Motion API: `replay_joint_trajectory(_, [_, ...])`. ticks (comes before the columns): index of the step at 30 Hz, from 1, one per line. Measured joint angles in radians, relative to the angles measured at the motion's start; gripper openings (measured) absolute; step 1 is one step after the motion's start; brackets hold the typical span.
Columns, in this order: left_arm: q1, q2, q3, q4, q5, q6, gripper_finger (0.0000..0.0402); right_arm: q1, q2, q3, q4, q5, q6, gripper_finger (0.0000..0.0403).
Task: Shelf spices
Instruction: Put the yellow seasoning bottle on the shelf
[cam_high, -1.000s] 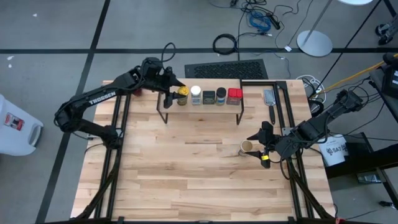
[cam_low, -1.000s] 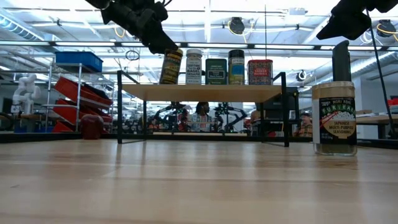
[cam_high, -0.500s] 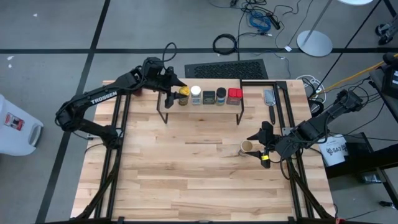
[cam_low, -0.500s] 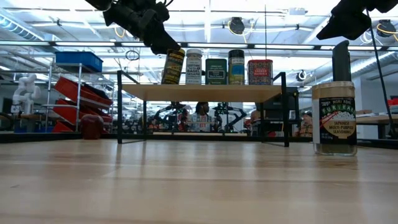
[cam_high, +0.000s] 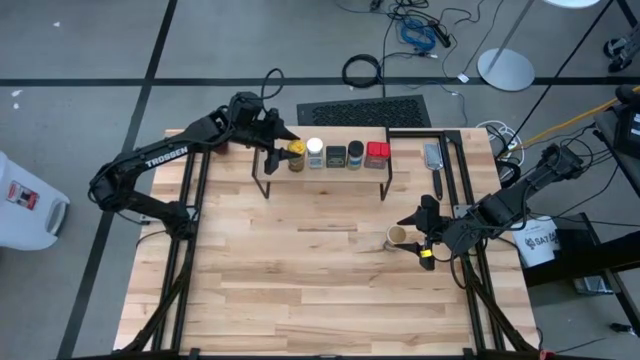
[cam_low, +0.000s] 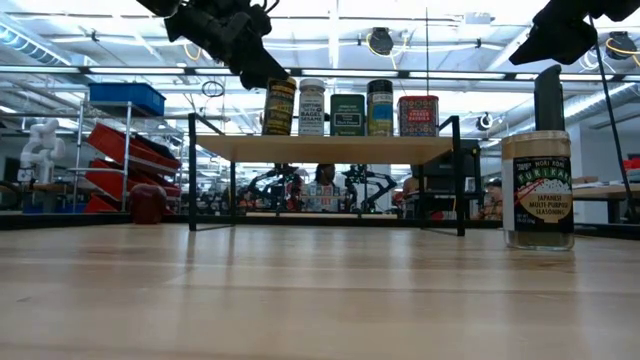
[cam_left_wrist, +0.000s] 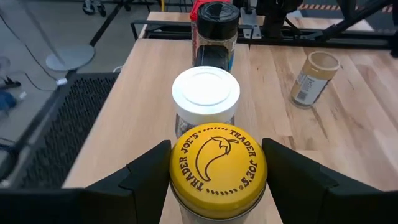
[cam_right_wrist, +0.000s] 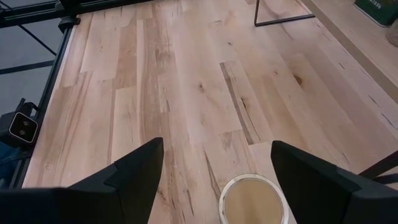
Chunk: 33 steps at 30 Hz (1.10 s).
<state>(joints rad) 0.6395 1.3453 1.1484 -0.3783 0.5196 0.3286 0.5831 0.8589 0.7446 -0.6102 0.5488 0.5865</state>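
The shelf (cam_high: 325, 178) stands at the table's far middle. On its plank (cam_low: 330, 148) stand in a row a yellow-topped jar (cam_high: 295, 154), a white-capped jar (cam_high: 315, 151), two dark jars (cam_high: 336, 155) (cam_high: 355, 154) and a red tin (cam_high: 377, 152). My left gripper (cam_high: 283, 150) is shut on the yellow-topped jar (cam_left_wrist: 217, 168) at the shelf's left end. A tan-topped jar (cam_high: 397, 237) stands upright on the table at the right. My right gripper (cam_high: 415, 238) hovers open above it, with one finger on either side of the lid (cam_right_wrist: 252, 200), touching nothing. My left gripper pinches the yellow-topped jar between its two fingers, at the lid's rim (cam_left_wrist: 177, 177) and the neck below it. The fingers slant down from the table's left, far side. The jar stands upright with its bottom (cam_low: 279, 132) on the shelf plank, next to the white-capped jar.
A small dark-red round object (cam_low: 148, 202) lies on the table left of the shelf. A metal tool (cam_high: 433, 155) lies right of the shelf, by a black frame (cam_high: 450, 160). Bare tabletop (cam_high: 300, 280) spreads across the near half.
The yellow-topped jar leaned in my left gripper a second ago. It has now been righted and stands upright on the shelf's left end. My right gripper has kept still.
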Motion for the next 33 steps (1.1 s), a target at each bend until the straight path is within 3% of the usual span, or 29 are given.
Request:
replay_joint_trajectory(8, [-0.001, 0.002, -0.001, -0.013, 0.001, -0.036, 0.0281, 0.000, 0.000, 0.000, 0.000, 0.000, 0.002, 0.0286])
replay_joint_trajectory(20, [0.000, -0.053, 0.025, -0.008, -0.009, -0.036, 0.0285, 0.000, 0.000, 0.000, -0.002, 0.000, 0.002, 0.0286])
replay_joint_trajectory(26, [0.000, -0.107, 0.038, -0.014, -0.104, -0.095, 0.0285, 0.000, 0.000, 0.000, -0.004, 0.000, 0.001, 0.0286])
replay_joint_trajectory(33, [-0.029, -0.161, 0.035, -0.190, -0.210, -0.125, 0.0286, 0.000, 0.000, 0.000, -0.009, 0.000, 0.000, 0.0286])
